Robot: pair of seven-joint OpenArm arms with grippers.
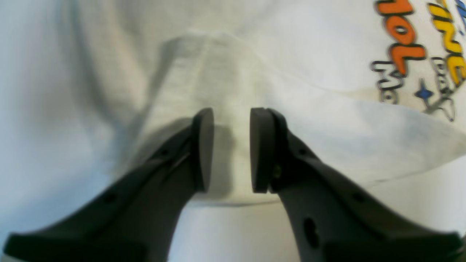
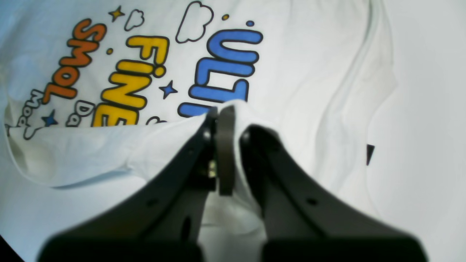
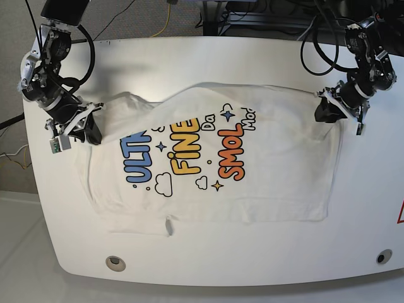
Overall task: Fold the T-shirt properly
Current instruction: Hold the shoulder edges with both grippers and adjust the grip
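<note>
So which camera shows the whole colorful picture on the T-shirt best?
The base view: most of the print on the T-shirt shows there. The right wrist view hides part behind folded cloth; the left wrist view catches only a blurry corner.

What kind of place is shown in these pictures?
Probably a robotics lab or test workspace. A large white printed cotton T-shirt lies on a white rounded table, two black robot arms work at its edges, and loose cables hang behind the table.
</note>
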